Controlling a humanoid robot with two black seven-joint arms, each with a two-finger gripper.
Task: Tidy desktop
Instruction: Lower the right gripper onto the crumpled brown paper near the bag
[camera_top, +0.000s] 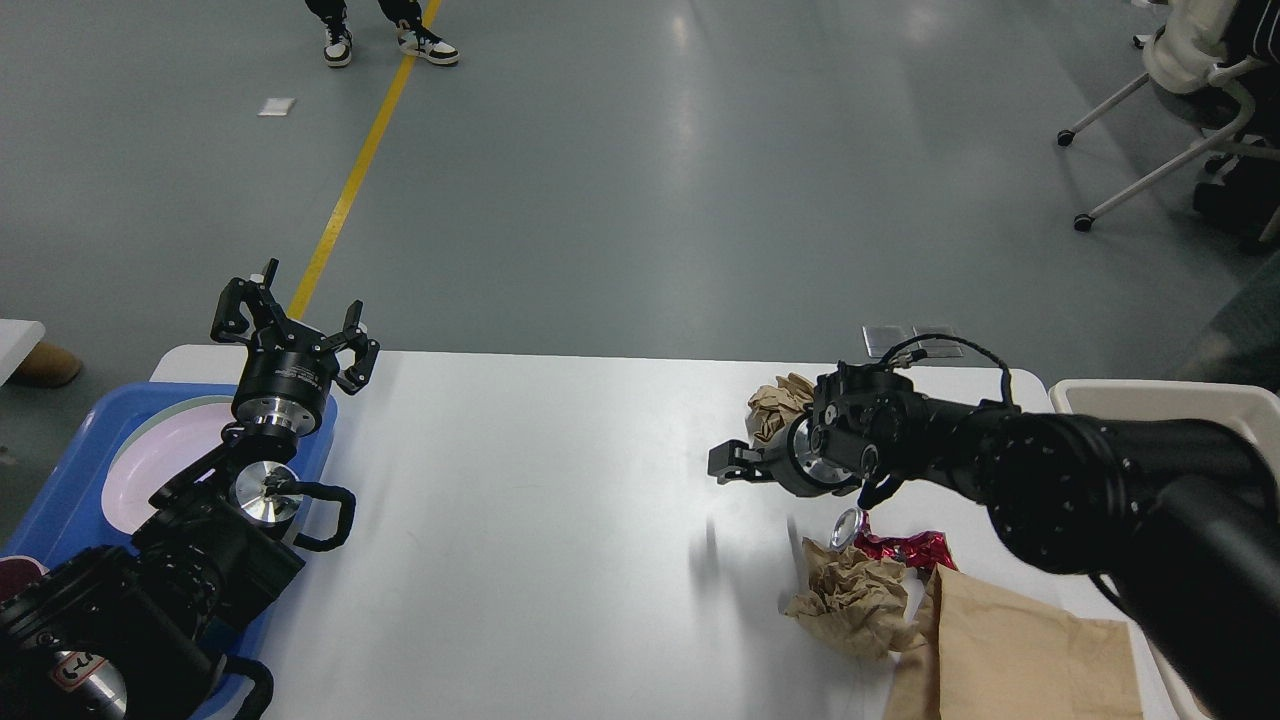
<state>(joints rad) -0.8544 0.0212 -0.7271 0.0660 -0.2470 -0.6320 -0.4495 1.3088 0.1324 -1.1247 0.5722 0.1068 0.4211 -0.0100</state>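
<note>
Two paper wads flanking right gripper

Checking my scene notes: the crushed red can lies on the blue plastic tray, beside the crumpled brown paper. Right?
Not quite. The head view shows the crushed red can on the white desktop, beside the crumpled brown paper, far from the blue plastic tray.

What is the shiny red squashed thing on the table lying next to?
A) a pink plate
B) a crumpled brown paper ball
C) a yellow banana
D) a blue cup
B: the crushed red can lies on the white desktop right against a crumpled brown paper ball, beside a flat brown paper bag.
</note>
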